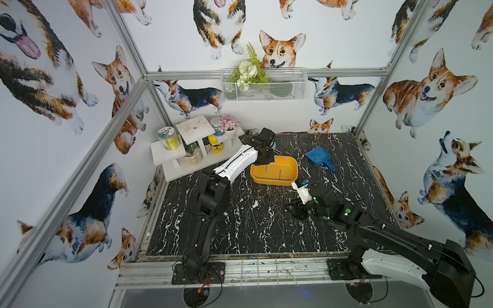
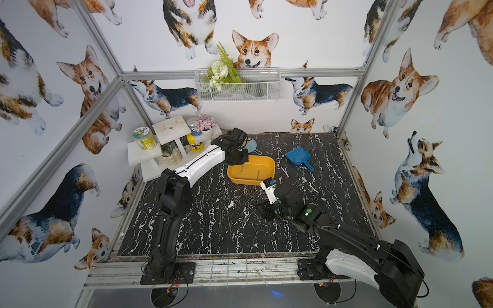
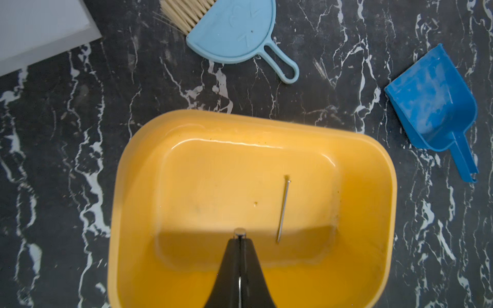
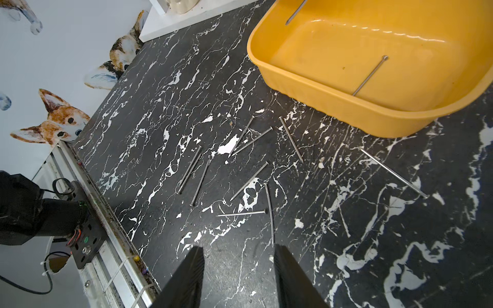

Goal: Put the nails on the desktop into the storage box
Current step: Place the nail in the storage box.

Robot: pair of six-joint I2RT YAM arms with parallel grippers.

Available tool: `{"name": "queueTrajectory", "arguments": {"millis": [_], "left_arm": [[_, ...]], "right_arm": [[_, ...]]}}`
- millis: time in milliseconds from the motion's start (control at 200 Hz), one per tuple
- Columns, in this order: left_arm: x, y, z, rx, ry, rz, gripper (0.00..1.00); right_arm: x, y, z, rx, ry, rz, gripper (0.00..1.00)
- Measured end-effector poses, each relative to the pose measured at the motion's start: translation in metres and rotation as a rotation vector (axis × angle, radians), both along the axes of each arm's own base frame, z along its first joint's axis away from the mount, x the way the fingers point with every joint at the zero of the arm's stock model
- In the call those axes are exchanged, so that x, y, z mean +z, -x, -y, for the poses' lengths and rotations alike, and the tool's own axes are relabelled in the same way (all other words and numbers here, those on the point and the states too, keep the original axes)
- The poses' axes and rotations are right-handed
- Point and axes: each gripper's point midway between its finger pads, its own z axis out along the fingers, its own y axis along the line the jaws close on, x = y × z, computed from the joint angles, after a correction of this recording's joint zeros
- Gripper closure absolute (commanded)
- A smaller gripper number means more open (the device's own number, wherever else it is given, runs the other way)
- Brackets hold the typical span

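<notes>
Nails (image 4: 249, 181) lie scattered on the desktop (image 4: 160, 106) just beside the box (image 4: 320, 93). A loose nail (image 3: 283, 210) lies flat inside the box. My left gripper (image 3: 240, 241) is over the box, clamped on a second nail (image 3: 239, 232). My right gripper (image 4: 238, 248) hangs beside the box near the scattered nails, jaws partly apart, empty.
</notes>
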Motion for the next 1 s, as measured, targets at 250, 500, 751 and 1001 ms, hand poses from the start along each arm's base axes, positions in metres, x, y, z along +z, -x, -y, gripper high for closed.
{"name": "queueTrajectory", "arguments": {"millis": [250,500,751,1001], "left_arm": [[-0.014,-0.021,0.01,-0.014,-0.029,-0.008,0.9],[0.002,-0.015,0.016,-0.035,-0.043,0.004,0.66],[0.04,0.01,0.011,-0.054,-0.064,0.043,0.64],[0.066,0.068,-0.028,-0.032,-0.064,0.061,0.63]], "right_arm": [[-0.005,0.002,0.007,-0.01,0.018,-0.017,0.51],[-0.004,0.001,0.008,-0.014,0.018,-0.013,0.51],[0.008,-0.002,0.006,-0.008,0.005,0.013,0.5],[0.026,-0.006,0.003,-0.001,-0.008,0.044,0.5]]}}
